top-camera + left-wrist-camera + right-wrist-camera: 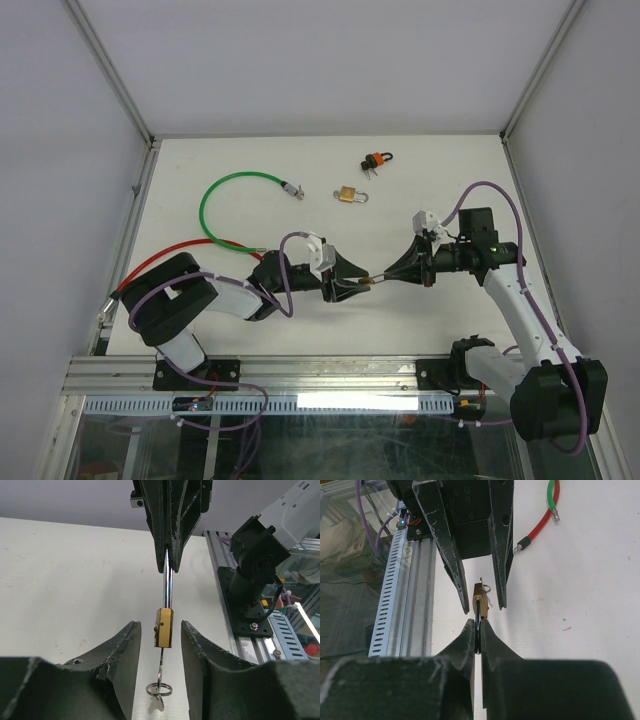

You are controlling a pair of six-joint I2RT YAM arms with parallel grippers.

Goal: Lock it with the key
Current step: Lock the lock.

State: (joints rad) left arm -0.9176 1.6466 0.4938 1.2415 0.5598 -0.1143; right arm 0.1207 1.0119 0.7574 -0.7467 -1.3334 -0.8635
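A small brass padlock point(163, 627) hangs in the air between my two grippers, over the table's near middle point(370, 281). My right gripper point(478, 630) is shut on its steel shackle point(168, 587). The key point(161, 660) sticks out of the lock's bottom, and a key ring point(159, 689) dangles from it. My left gripper point(160, 630) is open, one finger on either side of the brass body, with a narrow gap on both sides. In the right wrist view the left arm's fingers point(452, 565) flank the padlock point(480, 597).
A second brass padlock point(348, 195) and an orange and black lock point(376, 160) lie at the back of the table. A green cable point(235, 205) and a red cable point(170, 255) loop at the left. The aluminium rail point(260, 645) runs along the near edge.
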